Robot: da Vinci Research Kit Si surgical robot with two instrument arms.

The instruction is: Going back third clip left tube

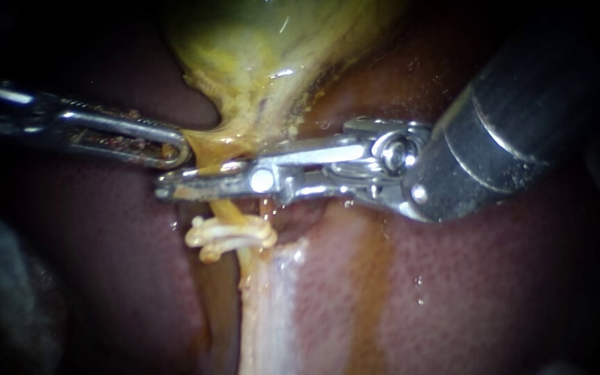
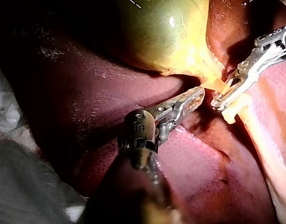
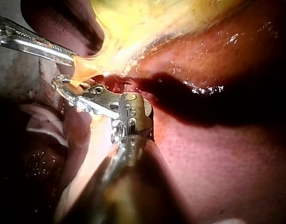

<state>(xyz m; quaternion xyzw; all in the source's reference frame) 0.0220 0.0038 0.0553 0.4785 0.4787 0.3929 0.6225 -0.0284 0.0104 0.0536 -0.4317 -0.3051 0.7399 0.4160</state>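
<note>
White clips (image 1: 234, 232) sit bunched across the thin yellow left tube (image 1: 222, 210), just below where the right instrument (image 1: 168, 187) lies crosswise over it. I cannot count them cleanly in that clump, so whether three are seated is a guess, not a reading. The tube runs down from the gallbladder (image 1: 258, 42) over the dark red liver (image 1: 453, 292), and a pale strip of tissue (image 1: 272, 312) carries on below the clips.

The left instrument (image 1: 175, 149) has its jaws clamped on an amber fold at the gallbladder's lower end, drawing it aside so the tube stands taut. The right instrument's jaws are closed across the tube. The right wrist view shows a narrow gap in them, with amber tissue visible through it.

The step in hand looks like the withdrawal of the right instrument from the clipped tube. To do it well, the jaws should be parted enough to clear the tube on both sides. They should then be drawn straight back along the shaft's own line, with no sideways sweep. A jaw tip that catches the tube or nudges the clips could drag them along it or loosen them. The left instrument's pull should be steady meanwhile — slack would let the tube sag into the retreating jaws.
</note>
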